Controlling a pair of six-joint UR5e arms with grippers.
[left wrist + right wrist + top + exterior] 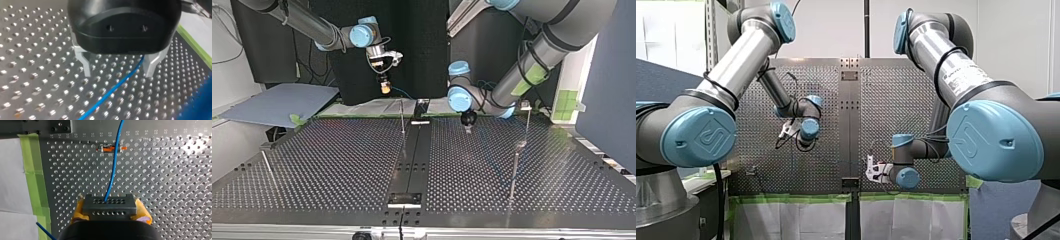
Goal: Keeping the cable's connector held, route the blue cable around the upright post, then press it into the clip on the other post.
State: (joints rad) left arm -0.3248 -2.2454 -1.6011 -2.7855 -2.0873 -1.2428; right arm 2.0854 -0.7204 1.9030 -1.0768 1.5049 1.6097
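Note:
In the right wrist view my right gripper (pixel 109 218), with yellow pads, is shut on the dark grey connector (pixel 109 206). The blue cable (pixel 113 162) leaves the connector and passes over an orange clip (pixel 111 149) on a post below. In the top view that gripper (pixel 385 89) hangs above the table's far edge. My left gripper (pixel 117 68) is open just above the perforated plate, and the blue cable (pixel 113 88) lies on the plate between its metal fingers (pixel 83 62), untouched. The top view shows it (pixel 468 121) low beside the centre rail.
Thin upright posts stand on the table: one near the centre rail (pixel 402 117), two at the top view's right (pixel 527 120) (pixel 514 170), one at its left (pixel 268 167). Green tape (pixel 33 177) and white sheet edge the plate. A grey board (pixel 277 105) lies beyond the table.

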